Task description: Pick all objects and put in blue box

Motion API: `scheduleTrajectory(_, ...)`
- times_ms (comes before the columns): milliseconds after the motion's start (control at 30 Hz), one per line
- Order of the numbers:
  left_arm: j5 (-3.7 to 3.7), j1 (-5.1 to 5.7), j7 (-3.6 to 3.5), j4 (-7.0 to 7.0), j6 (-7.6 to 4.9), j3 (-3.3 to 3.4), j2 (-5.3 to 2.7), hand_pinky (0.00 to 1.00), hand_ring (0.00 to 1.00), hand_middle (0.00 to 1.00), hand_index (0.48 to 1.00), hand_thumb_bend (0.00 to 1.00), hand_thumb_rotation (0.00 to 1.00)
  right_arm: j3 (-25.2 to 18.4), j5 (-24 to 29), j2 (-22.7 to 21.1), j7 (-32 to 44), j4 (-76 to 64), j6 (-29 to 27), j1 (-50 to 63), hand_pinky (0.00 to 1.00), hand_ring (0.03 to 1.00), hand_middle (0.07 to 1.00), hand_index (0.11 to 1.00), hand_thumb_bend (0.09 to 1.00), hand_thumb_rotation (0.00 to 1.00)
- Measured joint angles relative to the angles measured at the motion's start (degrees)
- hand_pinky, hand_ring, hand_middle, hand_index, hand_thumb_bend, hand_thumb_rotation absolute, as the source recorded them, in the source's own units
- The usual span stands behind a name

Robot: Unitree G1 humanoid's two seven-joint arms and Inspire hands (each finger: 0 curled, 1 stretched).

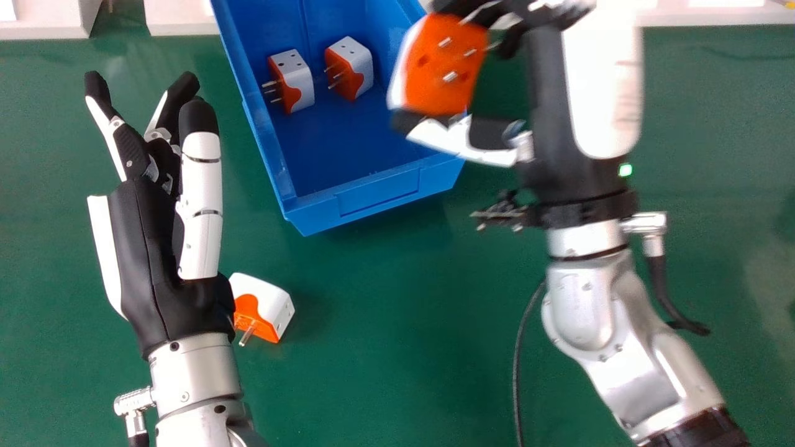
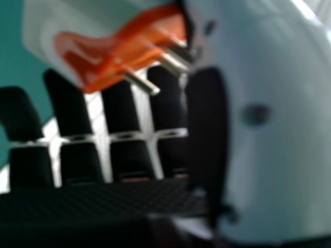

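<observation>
Plug adapter (image 1: 444,68) gripped in our right robot hand (image 1: 549,99), right at the blue box (image 1: 379,194)

So, head view first: our held adapter has its pronged orange face toward the camera and blocks part of the box's right rim. That view also gives us two more adapters inside the box, one on the left (image 1: 298,81) and one on the right (image 1: 357,65), plus a loose one (image 1: 267,304) on the green counter (image 1: 372,323), partly behind the base of our left robot hand (image 1: 149,267), which is relaxed with its fingers spread.

Our right hand view is the close-up: metal prongs sticking out near the thumb (image 2: 279,144), with a row of dark fingers (image 2: 121,108) behind them.

Pose-wise, our right forearm (image 1: 584,304) slants in from the lower right, then the hand points toward the far edge. Its fingers bend over the adapter's far side, thumb on the near side, so it's clamped between them.
</observation>
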Motion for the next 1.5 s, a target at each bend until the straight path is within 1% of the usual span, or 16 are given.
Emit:
scheduleTrajectory(67, 0.04, -0.03, 0.04, 0.01, 0.0, -0.07, 0.0, 0.85, 0.87, 0.86, 0.834, 0.57, 0.71, 1.11, -0.88, 0.43, -0.17, 3.8, -0.28, -2.06, 0.32, 0.431, 0.493, 0.475, 0.5, 0.0)
scheduleTrajectory(133, 0.2, -0.05, 0.13, 0.12, -0.05, 0.12, 0.0, 0.84, 0.87, 0.86, 0.835, 0.57, 0.72, 2.12, -2.12, 1.2, -1.26, 9.67, -1.1, -5.61, 0.33, 0.444, 0.49, 0.471, 0.501, 0.0)
scheduleTrajectory(200, 0.42, -0.1, 0.09, 0.2, -0.11, 0.09, 0.0, 0.84, 0.87, 0.86, 0.836, 0.57, 0.72, 2.6, -2.39, 1.79, -1.65, 14.33, -1.37, -8.44, 0.33, 0.446, 0.49, 0.471, 0.501, 0.0)
scheduleTrajectory(267, 0.44, -0.08, 0.13, 0.22, -0.17, 0.34, 0.0, 0.84, 0.87, 0.86, 0.838, 0.56, 0.72, 3.43, -2.56, 2.36, -3.25, 20.21, -2.07, -11.72, 0.34, 0.449, 0.483, 0.484, 0.501, 0.0)
scheduleTrajectory(367, 0.46, -0.08, 0.05, 0.23, -0.29, 0.36, 0.0, 0.84, 0.87, 0.87, 0.841, 0.55, 0.73, 4.37, -3.23, 2.94, -4.78, 27.51, -1.86, -15.55, 0.35, 0.447, 0.475, 0.495, 0.501, 0.0)
scheduleTrajectory(500, 0.37, -0.11, -0.05, 0.27, -0.68, 0.37, -0.01, 0.83, 0.87, 0.87, 0.84, 0.56, 0.72, 5.58, -3.92, 3.28, -6.25, 36.56, -1.23, -20.26, 0.35, 0.43, 0.47, 0.509, 0.5, 0.0)
scheduleTrajectory(867, 0.22, -0.13, -0.14, 0.28, -0.75, 0.37, -0.01, 0.82, 0.86, 0.86, 0.835, 0.57, 0.7, 6.18, -2.42, 3.53, -6.36, 39.94, -0.95, -23.33, 0.35, 0.437, 0.473, 0.508, 0.5, 0.0)
scheduleTrajectory(933, 0.22, -0.13, -0.2, 0.28, -0.78, 0.36, -0.01, 0.83, 0.86, 0.86, 0.838, 0.57, 0.71, 6.53, -2.43, 3.84, -5.82, 39.92, 0.5, -23.39, 0.35, 0.458, 0.519, 0.504, 0.497, 0.0)
scheduleTrajectory(967, 0.23, -0.13, -0.2, 0.28, -0.79, 0.36, -0.01, 0.83, 0.86, 0.86, 0.838, 0.56, 0.71, 6.71, -2.48, 3.89, -5.18, 39.85, 1.42, -23.39, 0.39, 0.508, 0.576, 0.502, 0.5, 0.02)
scheduleTrajectory(1000, 0.25, -0.13, -0.2, 0.28, -0.81, 0.37, -0.01, 0.83, 0.86, 0.86, 0.838, 0.56, 0.72, 7.15, -2.63, 3.83, -4.71, 39.62, 2.52, -23.37, 0.54, 0.66, 0.722, 0.612, 0.638, 0.02)
scheduleTrajectory(1100, 0.25, -0.14, -0.2, 0.28, -0.84, 0.36, -0.01, 0.83, 0.86, 0.86, 0.836, 0.57, 0.71, 8.26, -4.36, 3.58, -4.07, 37.29, 6.59, -23.0, 0.63, 0.757, 0.818, 0.699, 0.727, 0.05)
scheduleTrajectory(1133, 0.24, -0.13, -0.19, 0.28, -0.85, 0.38, -0.01, 0.83, 0.86, 0.86, 0.835, 0.57, 0.71, 8.41, -4.61, 3.52, -4.06, 36.24, 7.66, -22.79, 0.74, 0.857, 0.902, 0.773, 0.786, 0.1)
scheduleTrajectory(1167, 0.24, -0.14, -0.2, 0.28, -0.87, 0.38, -0.01, 0.84, 0.86, 0.86, 0.834, 0.57, 0.71, 8.54, -4.77, 3.46, -4.03, 35.19, 8.71, -22.62, 0.81, 0.917, 0.949, 0.816, 0.811, 0.15)
scheduleTrajectory(1233, 0.23, -0.14, -0.2, 0.3, -0.91, 0.38, -0.01, 0.83, 0.86, 0.86, 0.833, 0.57, 0.7, 8.67, -4.86, 3.32, -3.82, 32.98, 10.51, -22.2, 0.89, 0.974, 0.987, 0.845, 0.832, 0.18)
scheduleTrajectory(1300, 0.23, -0.14, -0.2, 0.29, -0.91, 0.38, -0.01, 0.84, 0.86, 0.86, 0.836, 0.57, 0.71, 8.71, -4.87, 3.09, -3.46, 31.45, 11.8, -21.81, 0.93, 0.993, 0.997, 0.851, 0.838, 0.19)
scheduleTrajectory(1500, 0.24, -0.14, -0.25, 0.29, -0.92, 0.35, -0.01, 0.84, 0.86, 0.86, 0.838, 0.57, 0.71, 8.74, -4.85, 2.77, -2.41, 29.46, 14.22, -20.46, 0.96, 1.0, 1.0, 0.844, 0.843, 0.2)
